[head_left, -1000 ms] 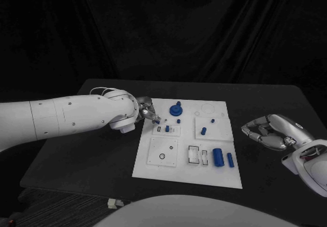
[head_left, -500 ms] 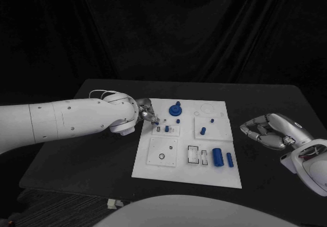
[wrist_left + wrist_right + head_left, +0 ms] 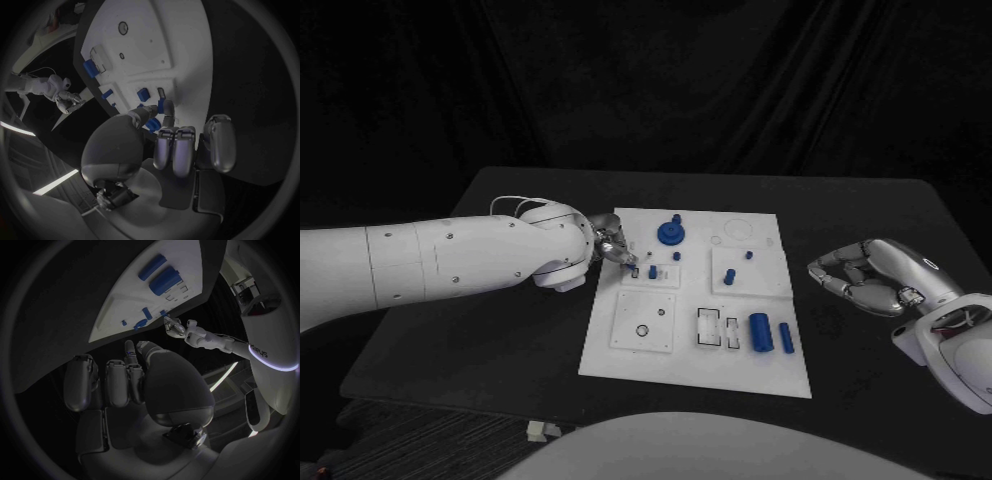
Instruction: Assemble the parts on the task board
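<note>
left hand: mostly hidden behind its own wrist in the head view; whether it pinches a part is too small to tell
left arm: cut off by the picture's edge
right arm: cut off at the corner

black table, white task board lying flat on it

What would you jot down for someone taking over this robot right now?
Left hand: at the task board's left edge, fingertips by a small blue part; whether it grips it is unclear.
Right hand: fingers curled, holding nothing, off the board's right side.
Done: blue round part and short pegs stand in the board.
Left: two blue cylinders lie loose near the board's front.
</note>
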You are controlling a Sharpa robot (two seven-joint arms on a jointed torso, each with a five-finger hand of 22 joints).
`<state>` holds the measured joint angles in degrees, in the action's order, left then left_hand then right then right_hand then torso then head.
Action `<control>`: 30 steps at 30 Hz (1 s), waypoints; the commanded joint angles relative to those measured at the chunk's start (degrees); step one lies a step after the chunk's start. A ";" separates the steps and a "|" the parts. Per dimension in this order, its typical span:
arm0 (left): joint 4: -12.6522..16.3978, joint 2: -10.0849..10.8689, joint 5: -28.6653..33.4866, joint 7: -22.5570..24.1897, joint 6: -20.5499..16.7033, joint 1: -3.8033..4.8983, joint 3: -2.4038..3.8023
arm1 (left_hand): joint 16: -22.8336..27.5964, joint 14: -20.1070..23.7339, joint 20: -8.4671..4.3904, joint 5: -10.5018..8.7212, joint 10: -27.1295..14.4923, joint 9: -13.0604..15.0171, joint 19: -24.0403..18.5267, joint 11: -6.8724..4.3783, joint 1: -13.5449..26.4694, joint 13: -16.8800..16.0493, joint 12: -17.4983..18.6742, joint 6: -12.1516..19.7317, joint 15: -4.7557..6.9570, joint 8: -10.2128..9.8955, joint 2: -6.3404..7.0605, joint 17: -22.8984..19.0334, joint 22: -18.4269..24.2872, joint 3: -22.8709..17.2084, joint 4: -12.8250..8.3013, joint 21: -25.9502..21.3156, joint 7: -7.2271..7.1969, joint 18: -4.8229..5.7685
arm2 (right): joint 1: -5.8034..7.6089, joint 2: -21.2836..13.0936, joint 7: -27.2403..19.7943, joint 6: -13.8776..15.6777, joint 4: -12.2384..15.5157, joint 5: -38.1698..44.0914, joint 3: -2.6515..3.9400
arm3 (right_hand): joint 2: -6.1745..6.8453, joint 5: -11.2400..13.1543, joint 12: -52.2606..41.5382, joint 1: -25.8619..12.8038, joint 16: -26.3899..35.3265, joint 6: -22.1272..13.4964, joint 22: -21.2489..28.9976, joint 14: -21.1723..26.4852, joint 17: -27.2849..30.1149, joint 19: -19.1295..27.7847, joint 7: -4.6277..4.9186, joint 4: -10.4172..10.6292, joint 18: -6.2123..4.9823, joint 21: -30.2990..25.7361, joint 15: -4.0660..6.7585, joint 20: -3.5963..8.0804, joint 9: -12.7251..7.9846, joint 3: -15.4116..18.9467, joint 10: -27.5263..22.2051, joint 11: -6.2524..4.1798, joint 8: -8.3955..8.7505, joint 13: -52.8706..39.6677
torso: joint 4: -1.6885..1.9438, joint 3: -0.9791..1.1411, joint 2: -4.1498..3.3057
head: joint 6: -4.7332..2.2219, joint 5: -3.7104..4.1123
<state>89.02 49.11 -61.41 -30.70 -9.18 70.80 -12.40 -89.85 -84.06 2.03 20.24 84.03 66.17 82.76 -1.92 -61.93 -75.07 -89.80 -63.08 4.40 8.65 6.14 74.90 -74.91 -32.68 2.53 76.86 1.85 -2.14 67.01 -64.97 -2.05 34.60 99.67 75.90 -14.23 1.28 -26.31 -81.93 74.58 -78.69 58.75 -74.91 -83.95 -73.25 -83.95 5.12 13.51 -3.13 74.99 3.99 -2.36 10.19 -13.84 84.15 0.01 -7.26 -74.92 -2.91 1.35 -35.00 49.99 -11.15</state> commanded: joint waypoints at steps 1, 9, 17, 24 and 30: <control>0.14 -0.12 -0.64 0.42 -0.22 -0.27 0.04 | -0.15 -5.94 -0.16 0.03 5.97 -0.06 0.17 -0.31 0.23 -14.93 -0.20 -0.21 0.25 -0.14 -0.67 15.10 -11.01 -2.16 -1.72 0.15 -0.28 -0.95 | -0.14 0.02 -0.23 0.86 0.04 0.10 0.03 | 0.08 -0.26 0.23 0.38 0.36 -0.31 -10.70 -3.11 0.11 -0.44 0.20 -0.18 -0.17 -0.22 -0.46 -0.32 0.06 0.00 0.32 0.45 0.29 -3.68 | 0.01 0.01 0.01 | 0.01 -0.12; 0.37 -0.04 -0.66 0.66 0.00 -0.64 0.04 | -0.15 -5.94 -0.16 0.02 5.97 -0.08 0.15 -0.32 0.37 -14.93 -0.20 -0.26 0.25 -0.13 -0.76 15.10 -10.99 -2.16 -1.64 0.10 -0.29 -0.96 | -0.18 0.05 -0.04 0.60 -0.03 0.10 0.03 | 0.08 -0.32 0.27 0.43 0.38 -0.25 -10.70 -3.09 0.13 -0.44 0.19 -0.22 -0.17 -0.22 -0.47 -0.33 0.08 -0.03 0.29 0.45 0.27 -3.63 | -0.01 -0.01 0.00 | 0.01 -0.36; 0.43 -0.16 -0.67 0.75 0.51 -0.80 0.04 | -0.15 -5.94 -0.17 -0.02 5.97 -0.09 0.14 -0.32 0.53 -14.93 -0.20 -0.33 0.26 -0.11 -0.87 15.10 -10.98 -2.16 -1.55 0.06 -0.29 -0.97 | -0.24 0.00 0.02 0.46 0.04 0.10 0.03 | 0.07 -0.39 0.39 0.52 0.56 -0.17 -10.68 -3.04 0.38 -0.43 0.19 -0.28 -0.18 -0.27 -0.48 -0.34 0.10 -0.09 0.22 0.46 0.26 -3.48 | -0.01 0.00 -0.03 | 0.01 -0.71; 0.33 -0.31 -0.67 0.84 0.53 -1.05 0.04 | -0.15 -5.94 -0.17 -0.03 5.97 -0.09 0.13 -0.32 0.58 -14.93 -0.20 -0.36 0.26 -0.10 -0.90 15.10 -10.97 -2.16 -1.52 0.03 -0.30 -0.97 | -0.31 -0.13 0.10 0.31 0.16 0.10 0.03 | 0.07 -0.44 0.65 0.57 0.83 -0.15 -10.62 -2.96 0.76 -0.35 0.19 -0.32 -0.22 -0.48 -0.48 -0.34 0.11 -0.12 0.06 0.45 0.26 -3.13 | 0.01 0.02 -0.06 | 0.01 -0.69; 0.25 -0.53 -0.67 1.04 0.33 -1.46 0.04 | -0.15 -5.94 -0.17 -0.03 5.97 -0.09 0.02 -0.33 0.66 -14.93 -0.20 -0.47 0.26 -0.06 -1.02 15.10 -10.91 -2.18 -1.49 -0.17 -0.33 -1.02 | -0.34 -0.22 0.23 0.19 0.18 0.10 0.03 | 0.08 -0.52 0.68 0.66 0.89 -0.12 -10.62 -2.94 0.84 -0.35 0.19 -0.40 -0.22 -0.49 -0.49 -0.35 0.13 -0.17 0.05 0.45 0.28 -3.10 | 0.07 0.04 -0.02 | 0.01 -0.58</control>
<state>89.25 48.71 -62.04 -30.37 -9.10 69.66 -12.26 -89.85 -84.05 2.03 20.12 84.04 66.05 82.75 -1.91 -61.36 -75.08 -89.80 -63.49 4.39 8.64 5.68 74.90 -74.90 -33.22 2.29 76.86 1.86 -2.14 66.80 -65.10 -2.06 34.55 99.71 75.89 -14.23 1.28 -26.59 -81.49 74.58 -78.07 58.75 -74.95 -83.95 -72.46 -83.95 5.12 13.35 -3.13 74.70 3.99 -2.36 10.23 -14.00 83.94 0.22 -7.26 -74.91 -2.87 1.36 -35.02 49.99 -11.76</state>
